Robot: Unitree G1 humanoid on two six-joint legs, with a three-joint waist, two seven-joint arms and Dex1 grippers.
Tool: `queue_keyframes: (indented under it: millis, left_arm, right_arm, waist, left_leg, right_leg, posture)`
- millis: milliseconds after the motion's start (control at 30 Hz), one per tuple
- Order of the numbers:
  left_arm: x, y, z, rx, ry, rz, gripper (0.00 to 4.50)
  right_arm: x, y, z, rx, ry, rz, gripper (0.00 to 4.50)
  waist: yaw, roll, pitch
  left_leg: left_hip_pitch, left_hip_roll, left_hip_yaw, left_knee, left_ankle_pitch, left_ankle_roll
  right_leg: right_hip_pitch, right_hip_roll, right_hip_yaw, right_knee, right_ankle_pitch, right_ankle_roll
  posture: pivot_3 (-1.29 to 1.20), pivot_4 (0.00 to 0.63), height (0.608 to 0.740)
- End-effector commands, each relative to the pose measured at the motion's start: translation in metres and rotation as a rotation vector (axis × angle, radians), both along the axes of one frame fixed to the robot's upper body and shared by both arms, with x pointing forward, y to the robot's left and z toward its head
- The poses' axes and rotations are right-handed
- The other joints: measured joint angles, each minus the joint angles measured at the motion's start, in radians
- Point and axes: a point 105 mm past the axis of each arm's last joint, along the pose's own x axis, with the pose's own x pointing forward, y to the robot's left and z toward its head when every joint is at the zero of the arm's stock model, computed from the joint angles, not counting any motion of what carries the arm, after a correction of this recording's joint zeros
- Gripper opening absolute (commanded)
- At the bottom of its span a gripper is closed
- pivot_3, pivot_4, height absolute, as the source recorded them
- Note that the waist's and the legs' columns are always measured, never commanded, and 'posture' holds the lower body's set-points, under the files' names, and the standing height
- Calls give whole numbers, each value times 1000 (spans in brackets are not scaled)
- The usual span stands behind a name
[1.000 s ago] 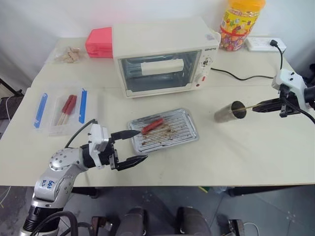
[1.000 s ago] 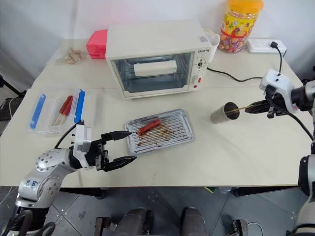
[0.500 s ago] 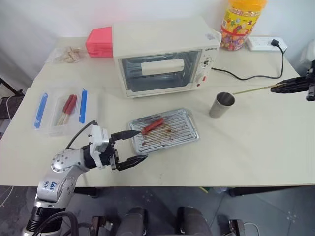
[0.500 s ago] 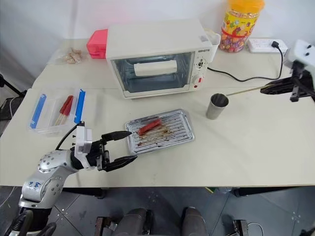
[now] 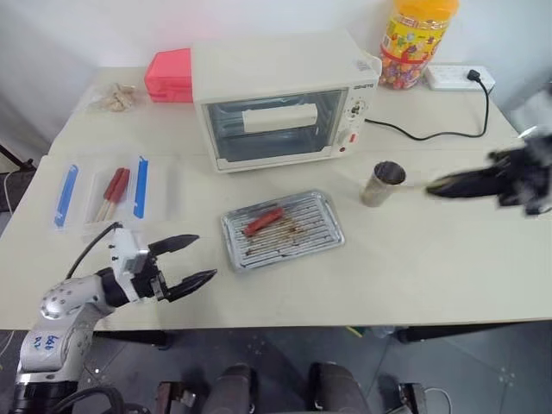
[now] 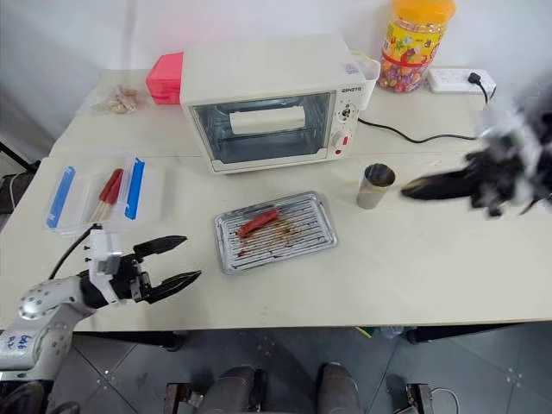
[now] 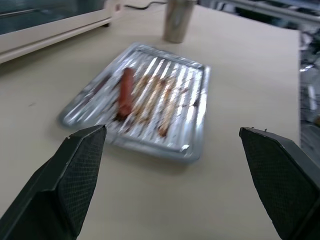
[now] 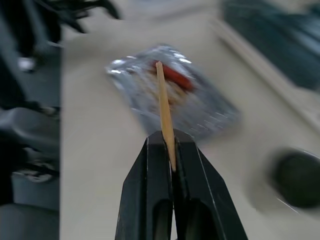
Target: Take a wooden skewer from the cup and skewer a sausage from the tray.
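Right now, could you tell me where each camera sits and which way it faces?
Head views: high, looking down on the table, oven, tray and both arms.
Left wrist view: low, facing the tray and sausage between its open fingers.
Right wrist view: along its shut gripper holding the skewer, toward the tray.
All share the tray.

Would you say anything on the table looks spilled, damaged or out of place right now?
Nothing stands out. The tray shows brown grease stains around the sausage, the cup stands upright, and the wooden skewer looks straight and unbroken.
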Motion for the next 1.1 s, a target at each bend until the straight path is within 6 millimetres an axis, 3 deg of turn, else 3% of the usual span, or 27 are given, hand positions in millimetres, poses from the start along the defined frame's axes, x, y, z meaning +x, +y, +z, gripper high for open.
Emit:
queue_keyframes:
  millis: [33,167,233,367,533,733,900,1100]
  left_arm:
    - [-7,23,7,27,-34,120,4500]
    - [-25,49,4,23,-32,285,4500]
    - [-31,57,3,37,-45,339,4500]
    - [-34,35,9,11,-62,239,4500]
    - [-26,-23,27,-38,-81,-82,4500]
    - [-12,-67,42,-90,-108,-305,4500]
    - [-11,-87,45,-121,-89,-399,4500]
    - [-8,-98,51,-168,-84,-424,4500]
  right_arm:
    - [-3,28,0,116,-231,38,25]
    - [-8,41,-28,155,-280,82,25]
    - [-8,43,-33,169,-287,85,25]
    - [-4,57,-27,223,-295,106,25]
    - [-16,87,-37,212,-229,267,25]
    - [-18,103,-37,218,-184,333,25]
    - [-16,111,-36,225,-189,338,25]
    - [-16,115,-38,225,-181,340,25]
  waist:
    - [2,1,1]
    - [16,1,2]
    - [21,-2,1]
    - [26,-3,1]
    - [24,-3,1]
    - [14,-3,1]
    - [-1,-3,1]
    - [1,-3,1]
  left_leg:
    - [0,0,0,0,0,0]
    - [-2,-3,0,1,0,1]
    - [-1,-3,0,2,-1,2]
    - [1,-3,-1,3,-1,2]
    - [1,-2,-2,2,-1,1]
    - [1,-2,-1,1,-1,1]
    - [1,-2,-1,1,-1,1]
    - [1,-2,-1,2,-1,1]
  right_leg:
    - [0,0,0,0,0,0]
    - [-1,0,-1,1,0,0]
    - [1,0,0,0,0,1]
    - [2,-1,0,-2,0,1]
    - [2,-2,1,-1,0,0]
    - [1,1,0,0,0,0]
    - [1,3,0,1,0,0]
    - [1,4,0,1,0,0]
  posture:
    - [0,150,740]
    - [0,150,740]
    - [0,150,740]
    - [0,150,740]
    - [0,150,740]
    - [0,150,740]
    - [0,150,740]
    - [0,150,740]
